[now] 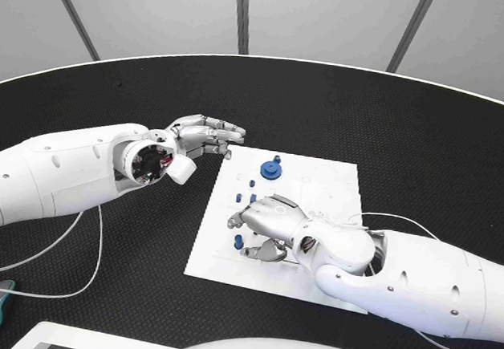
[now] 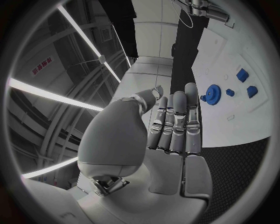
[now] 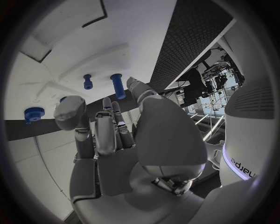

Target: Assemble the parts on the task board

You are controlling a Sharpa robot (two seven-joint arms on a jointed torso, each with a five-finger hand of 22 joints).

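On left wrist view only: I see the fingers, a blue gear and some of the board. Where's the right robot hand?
Observer: In the head view, the right robot hand hangs over the near left part of the task board.
Operator: Holding a part?
Observer: The right wrist view shows nothing between its fingers. An upright blue peg stands on the board beyond them.
Operator: Is the left robot hand over the board?
Observer: No. In the head view the left robot hand is over the black table, just off the board's far left corner.
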